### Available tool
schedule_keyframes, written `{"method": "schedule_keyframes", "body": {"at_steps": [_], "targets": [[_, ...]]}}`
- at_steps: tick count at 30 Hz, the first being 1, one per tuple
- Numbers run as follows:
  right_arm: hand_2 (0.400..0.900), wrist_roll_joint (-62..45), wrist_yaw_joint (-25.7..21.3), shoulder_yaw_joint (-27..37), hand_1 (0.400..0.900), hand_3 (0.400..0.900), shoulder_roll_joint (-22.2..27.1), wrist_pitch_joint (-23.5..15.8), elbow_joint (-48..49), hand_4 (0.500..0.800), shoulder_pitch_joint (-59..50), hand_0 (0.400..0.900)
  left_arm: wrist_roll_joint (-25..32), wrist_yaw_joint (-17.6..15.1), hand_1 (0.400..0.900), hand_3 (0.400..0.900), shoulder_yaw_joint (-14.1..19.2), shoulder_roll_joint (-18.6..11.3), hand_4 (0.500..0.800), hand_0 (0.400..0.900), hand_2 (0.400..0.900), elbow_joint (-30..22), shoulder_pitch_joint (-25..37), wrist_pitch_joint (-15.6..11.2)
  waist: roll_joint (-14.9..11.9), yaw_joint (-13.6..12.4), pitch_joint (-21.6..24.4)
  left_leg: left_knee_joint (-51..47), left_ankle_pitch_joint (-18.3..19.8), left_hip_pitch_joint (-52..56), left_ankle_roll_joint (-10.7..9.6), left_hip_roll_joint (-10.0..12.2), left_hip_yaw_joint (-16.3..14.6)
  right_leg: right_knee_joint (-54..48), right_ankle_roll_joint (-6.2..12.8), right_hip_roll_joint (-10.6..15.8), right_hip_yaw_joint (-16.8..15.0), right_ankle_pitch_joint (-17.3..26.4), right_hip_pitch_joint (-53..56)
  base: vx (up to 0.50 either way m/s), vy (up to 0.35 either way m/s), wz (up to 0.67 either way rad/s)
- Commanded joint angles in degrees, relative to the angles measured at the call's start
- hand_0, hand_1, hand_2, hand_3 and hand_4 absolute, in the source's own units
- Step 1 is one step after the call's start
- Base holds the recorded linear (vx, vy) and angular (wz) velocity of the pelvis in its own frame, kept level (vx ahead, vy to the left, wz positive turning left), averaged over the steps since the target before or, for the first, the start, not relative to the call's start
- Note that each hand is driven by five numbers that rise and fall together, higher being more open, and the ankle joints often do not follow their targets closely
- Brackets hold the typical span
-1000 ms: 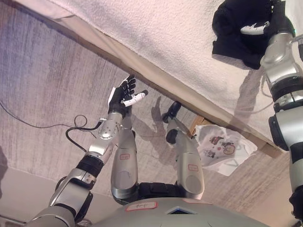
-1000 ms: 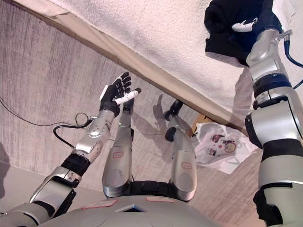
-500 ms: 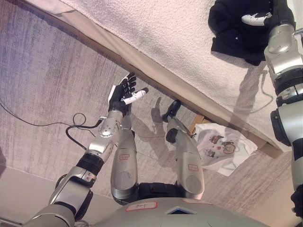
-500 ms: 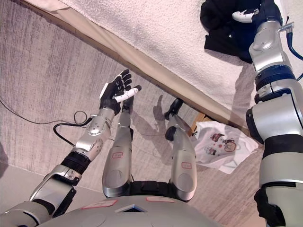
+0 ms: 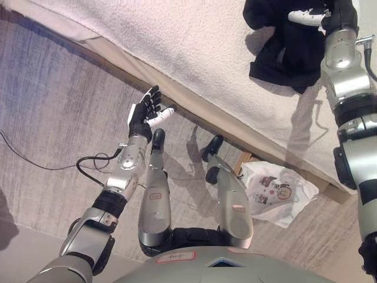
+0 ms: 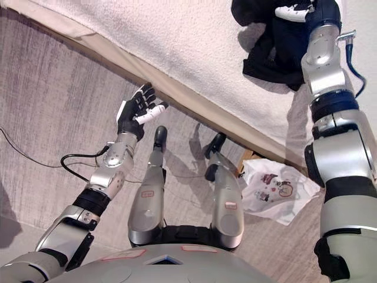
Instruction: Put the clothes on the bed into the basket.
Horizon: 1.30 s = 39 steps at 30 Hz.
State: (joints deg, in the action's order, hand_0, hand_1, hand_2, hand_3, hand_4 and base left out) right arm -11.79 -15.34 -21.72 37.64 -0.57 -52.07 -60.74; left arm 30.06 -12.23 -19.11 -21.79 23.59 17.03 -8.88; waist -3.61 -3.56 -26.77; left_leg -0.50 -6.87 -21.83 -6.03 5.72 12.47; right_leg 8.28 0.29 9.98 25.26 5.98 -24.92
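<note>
A black garment (image 5: 283, 44) is being lifted off the white bed (image 5: 194, 47), the right robot hand (image 5: 321, 15) gripping its cloth; the left robot hand (image 5: 144, 113) hangs open over the floor (image 5: 53, 100); a printed white bag (image 5: 274, 191) lies beside the bed.

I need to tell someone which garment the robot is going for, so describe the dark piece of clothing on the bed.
Start at the bed, with its pale, nubbly cover across the top of the view. Near its far right, under the right hand, a crumpled black garment is being lifted. It is the only dark thing on the cover; the white printed cloth lies on the floor.
</note>
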Motion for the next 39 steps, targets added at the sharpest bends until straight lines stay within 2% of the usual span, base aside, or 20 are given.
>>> {"method": "schedule_keyframes", "body": {"at_steps": [1,4,6,9,16,22,28,39], "targets": [[0.4,2.28,-5.92,4.75,0.4,0.4,1.87,-5.36,10.45,0.5,8.29,0.4,-3.15,-0.84,0.9,0.9,1.13,0.58,0.8,0.9,0.9,-5.15,-4.49,-3.58,0.57,2.42,8.08,-3.05,6.74,12.26,1.04,2.35,-7.11,3.97,8.8,4.07,-4.43,-0.95,1.3,0.04,0.124,-0.16],[0.4,5.9,-5.59,10.96,0.4,0.4,0.19,-5.72,21.15,0.5,20.62,0.4,-5.05,-0.92,0.9,0.9,2.79,0.72,0.8,0.9,0.9,-5.31,-6.15,-3.6,1.17,3.7,10.11,-3.69,7.25,14.62,1.74,1.29,-8.05,1.99,9.52,4.71,-4.7,-0.17,4.6,0.03,0.107,-0.14],[0.4,7.93,-5.6,15.06,0.4,0.4,-2.74,-6.29,27.22,0.5,29.16,0.4,-4.88,-0.58,0.9,0.9,3.66,1.83,0.8,0.9,0.9,-5.37,-7.42,-3.42,1.43,4.61,11.53,-4.31,7.5,16.17,2.18,0.48,-8.65,0.42,10.15,5.22,-4.68,0.91,6.88,0.01,0.093,-0.1],[0.4,10.84,-4.63,19.94,0.4,0.4,-4.14,-6.58,34.03,0.5,37.85,0.4,-5.51,1.73,0.9,0.9,4.49,2.07,0.8,0.9,0.9,-6.01,-10.07,-3.04,1.42,5.74,13.75,-4.5,8.13,17.78,2.79,-0.76,-9.87,-2.98,10.96,5.66,-5.16,3.1,9.88,-0.02,0.086,-0.16],[0.4,15.55,-3.03,30.68,0.4,0.4,-6.58,-6.5,41.82,0.5,51.88,0.4,-8.55,5.83,0.9,0.9,7.03,2.22,0.8,0.9,0.9,-6.9,-14.78,-1.85,0.59,8.48,18.61,-4.5,10.56,21.36,4.56,-3.71,-14.98,-8.33,12.92,7.15,-7.46,8.67,12.42,-0.04,0.092,-0.4],[0.4,16.22,-1.68,34.22,0.4,0.4,-8.03,-5.79,41.49,0.5,57.54,0.4,-9.54,6.97,0.9,0.9,8.66,2.07,0.8,0.9,0.9,-7.28,-15.73,-1.66,-0.15,9.63,19.93,-4.5,11.71,23.44,5.61,-4.8,-17.8,-8.84,13.57,7.8,-9.83,10.07,12.45,-0.04,0.066,-0.36],[0.4,15.85,-0.76,37.11,0.4,0.4,-9.62,-4.98,35.56,0.5,63.16,0.4,-10.72,8.69,0.9,0.9,9.61,2.07,0.8,0.9,0.9,-7.12,-16.45,-1.37,-0.51,12.29,20.06,-4.5,13.3,26.33,6.93,-6.03,-20.72,-8.17,14.52,8.53,-13.34,12.5,12.21,-0.02,0.056,-0.32],[0.4,12.18,0.56,40.64,0.4,0.4,-12.75,-4.58,27.2,0.5,69.35,0.4,-11.28,10.85,0.9,0.9,11.17,2.43,0.8,0.9,0.9,-6.72,-19.14,-1.02,-0.05,14.97,19.67,-4.45,15.32,30.01,7.84,-6.33,-23.82,-7.79,14.52,7.51,-18.46,13.35,12.39,0.01,0.035,-0.27]]}}
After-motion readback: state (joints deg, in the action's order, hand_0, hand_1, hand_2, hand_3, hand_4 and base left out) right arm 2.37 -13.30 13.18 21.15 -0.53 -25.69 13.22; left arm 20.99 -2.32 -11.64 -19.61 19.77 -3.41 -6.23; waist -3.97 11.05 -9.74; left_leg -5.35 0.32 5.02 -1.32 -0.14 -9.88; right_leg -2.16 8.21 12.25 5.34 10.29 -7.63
